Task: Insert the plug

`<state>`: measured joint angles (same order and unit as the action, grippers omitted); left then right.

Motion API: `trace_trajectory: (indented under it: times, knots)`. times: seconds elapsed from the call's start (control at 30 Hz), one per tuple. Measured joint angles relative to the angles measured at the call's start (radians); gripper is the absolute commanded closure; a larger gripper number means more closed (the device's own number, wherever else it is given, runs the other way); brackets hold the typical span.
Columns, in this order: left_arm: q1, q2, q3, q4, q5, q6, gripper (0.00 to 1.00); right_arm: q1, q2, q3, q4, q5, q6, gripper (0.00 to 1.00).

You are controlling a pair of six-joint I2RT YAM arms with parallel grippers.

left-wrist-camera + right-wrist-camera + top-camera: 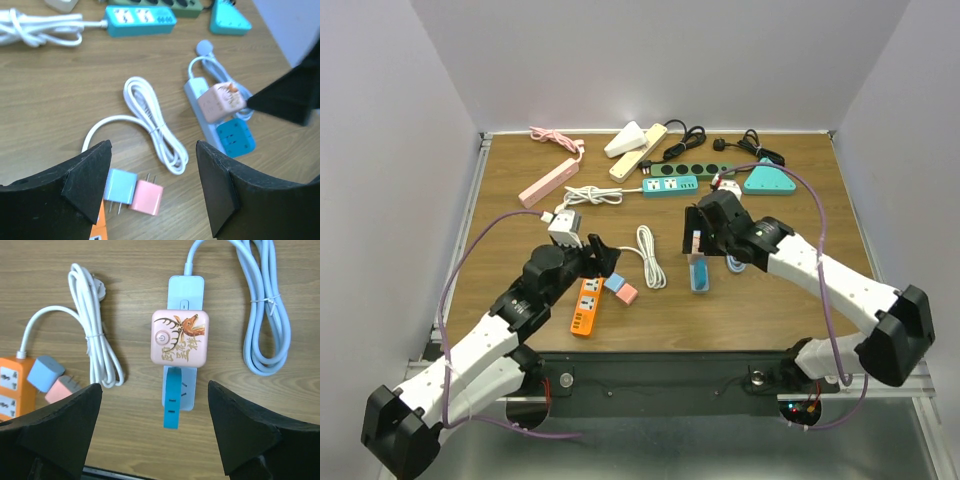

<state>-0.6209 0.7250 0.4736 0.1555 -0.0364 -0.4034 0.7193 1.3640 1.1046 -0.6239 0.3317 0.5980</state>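
Note:
A light-blue power strip (184, 291) lies on the wooden table, with a pink deer-print cube adapter (180, 338) plugged into its middle and a teal adapter (171, 401) at its near end. My right gripper (154, 400) is open and empty, hovering above them; in the top view it (698, 228) is just over the strip (700, 275). A small blue plug (120, 186) and a pink plug (146, 197) lie loose beside an orange power strip (586, 305). My left gripper (153, 150) is open and empty well above the table.
A coiled white cable (648, 256) lies between the two strips. At the back are a teal strip (670, 185), a dark green strip (685, 169), a pink strip (548, 183), a cream strip (638, 150), a teal triangular socket (769, 179) and a white adapter (565, 226).

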Motion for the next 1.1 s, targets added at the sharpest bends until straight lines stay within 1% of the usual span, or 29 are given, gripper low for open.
trace_trajectory:
  times: [0.2, 0.37, 0.5, 0.7, 0.83, 0.87, 0.97, 1.0, 1.1]
  knots:
    - [-0.045, 0.004, -0.089, -0.029, -0.028, -0.037, 0.24, 0.000, -0.099, 0.014, -0.030, -0.006, -0.014, 0.05]
    - [-0.143, 0.014, -0.101, -0.051, -0.090, -0.067, 0.24, 0.000, -0.095, 0.061, -0.033, -0.004, -0.048, 0.04]
    - [-0.196, 0.102, -0.101, -0.040, -0.150, -0.069, 0.24, 0.000, -0.071, 0.078, -0.027, -0.006, -0.074, 0.04]
    - [-0.202, 0.237, -0.096, -0.026, -0.214, -0.041, 0.24, 0.000, -0.068, 0.072, -0.014, -0.026, -0.090, 0.04]
    - [-0.202, 0.333, -0.051, -0.010, -0.235, -0.018, 0.24, 0.000, -0.095, 0.041, 0.004, -0.037, -0.098, 0.04]
    - [-0.202, 0.360, -0.037, -0.004, -0.237, -0.015, 0.24, 0.000, -0.103, 0.031, 0.005, -0.039, -0.098, 0.02]
    - [-0.202, 0.410, -0.015, 0.013, -0.237, -0.005, 0.25, 0.000, -0.127, 0.009, 0.004, -0.043, -0.103, 0.01]
    - [-0.202, 0.428, -0.011, 0.018, -0.236, -0.002, 0.28, 0.000, -0.133, 0.006, 0.003, -0.043, -0.105, 0.01]
    - [-0.202, 0.465, 0.003, 0.018, -0.234, 0.002, 0.30, -0.005, -0.152, 0.005, 0.005, -0.044, -0.107, 0.00]
